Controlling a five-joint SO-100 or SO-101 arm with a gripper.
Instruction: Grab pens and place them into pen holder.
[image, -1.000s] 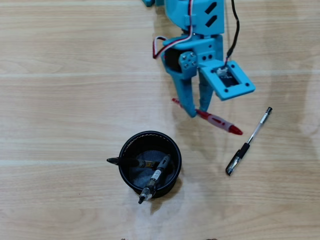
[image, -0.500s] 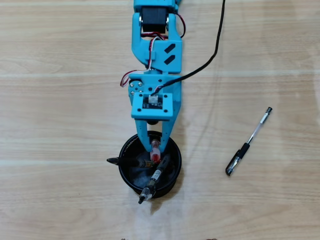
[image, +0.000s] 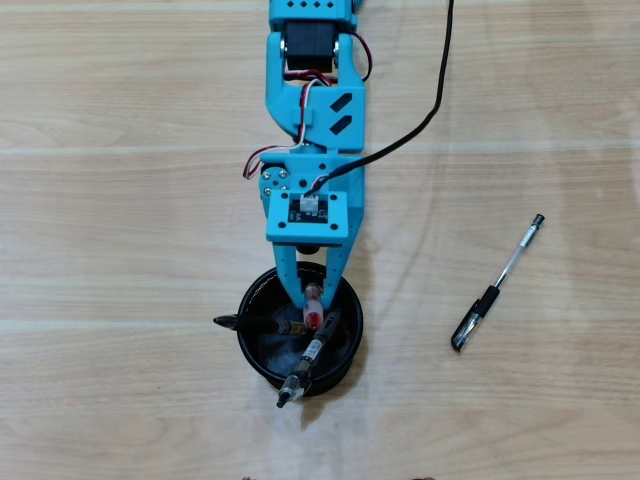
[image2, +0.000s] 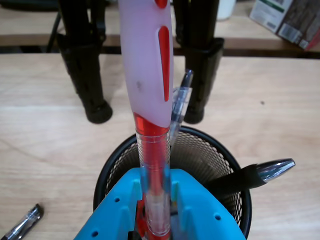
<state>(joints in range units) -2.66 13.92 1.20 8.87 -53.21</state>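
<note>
got tool (image: 314, 300) parked over pen holder (image: 256, 352), hardly moved since half second ago, clamped on red pen (image2: 150, 100); two pens inside, last pen (image: 496, 285) on bench (image: 120, 200) right, so release next

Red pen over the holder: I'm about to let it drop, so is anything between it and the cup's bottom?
Nothing blocks it outright. The gripper holds the red pen upright above the pen holder. Two pens already lean inside, one crossing just below its tip, so it may brush them.
</note>
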